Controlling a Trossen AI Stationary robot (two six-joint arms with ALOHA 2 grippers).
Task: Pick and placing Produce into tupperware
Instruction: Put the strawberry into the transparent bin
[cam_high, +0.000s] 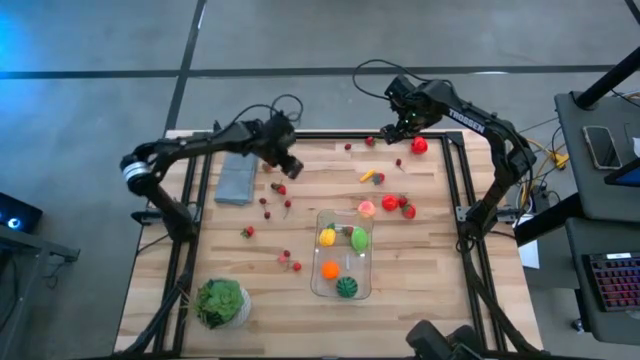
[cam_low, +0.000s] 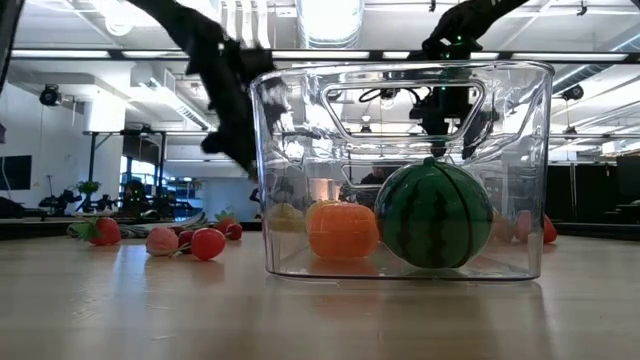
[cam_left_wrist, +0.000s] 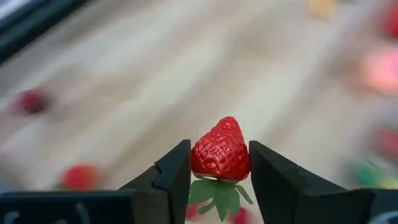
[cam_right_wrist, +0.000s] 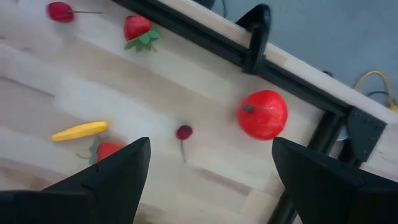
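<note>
Between the left tool's (cam_left_wrist: 219, 171) clenched fingers sits a strawberry (cam_left_wrist: 221, 150), held above the table.

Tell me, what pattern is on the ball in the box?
Dark green stripes on green ball, clearest in low view.

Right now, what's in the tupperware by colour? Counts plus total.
Yellow piece: 1
Green piece: 1
Orange piece: 1
Striped green ball: 1
Total: 4 in the tupperware
Not counted: the pink piece at its far rim, because it is out.
</note>
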